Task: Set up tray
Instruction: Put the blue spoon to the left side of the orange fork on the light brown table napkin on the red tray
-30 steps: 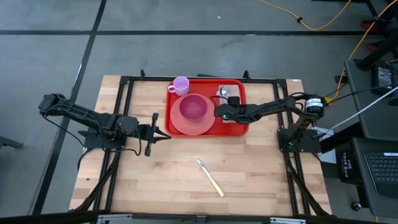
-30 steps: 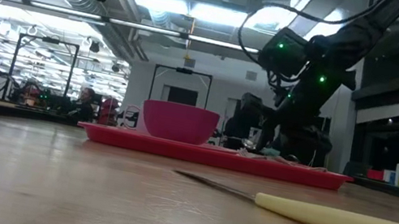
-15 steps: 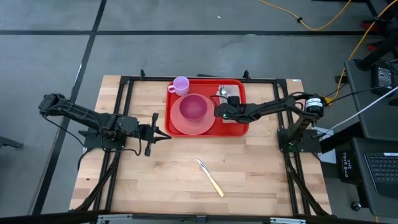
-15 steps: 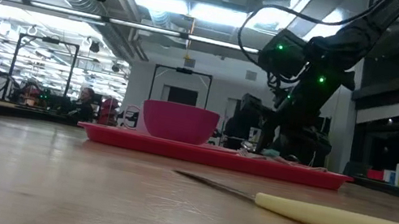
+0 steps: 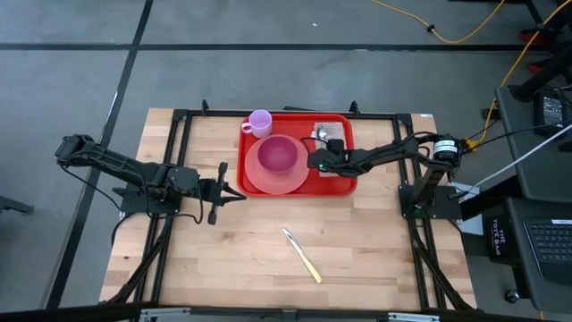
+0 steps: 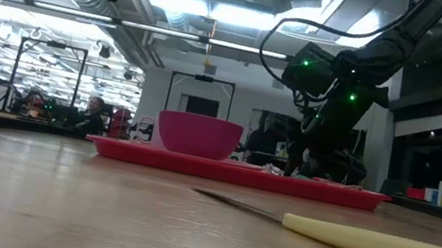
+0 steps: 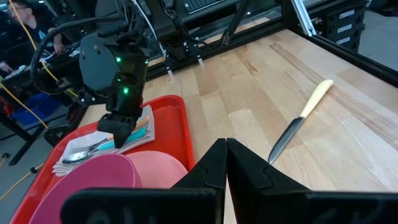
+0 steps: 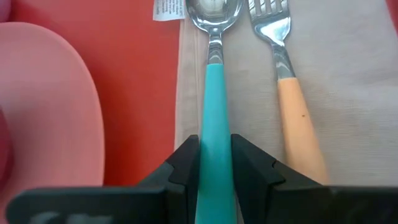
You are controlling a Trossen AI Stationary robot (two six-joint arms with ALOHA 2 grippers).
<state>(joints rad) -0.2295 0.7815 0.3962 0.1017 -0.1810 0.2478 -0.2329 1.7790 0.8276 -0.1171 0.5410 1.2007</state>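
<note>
High view: red tray [image 5: 343,186] sits at the far middle of the wooden surface [image 5: 232,259]. On it already: pink plate [image 5: 264,178] with a pink bowl [image 5: 278,155] on top, a lilac cup [image 5: 260,122] at the far corner by the plate, and a pale napkin [image 5: 334,131] on the right-hand side.

Right wrist view: right gripper [image 8: 214,158] is low over the napkin, jaws part-closed around the teal handle of a spoon [image 8: 214,74]. Spoon lies flat on the napkin, bowl end pointing away. A fork [image 8: 287,81] with an orange handle lies just beside it, parallel, also on the napkin. Whether the spoon is being set down or adjusted cannot be told.

Left gripper [image 5: 234,191] waits over bare surface left of the tray, jaws shut, holding nothing.

A knife [image 5: 302,255] with a cream handle lies alone on the surface, well apart from the tray, on the near side.

Judgement: setup mostly done. Remaining: release the spoon, then bring the knife onto the tray, likely beside the other cutlery.
</note>
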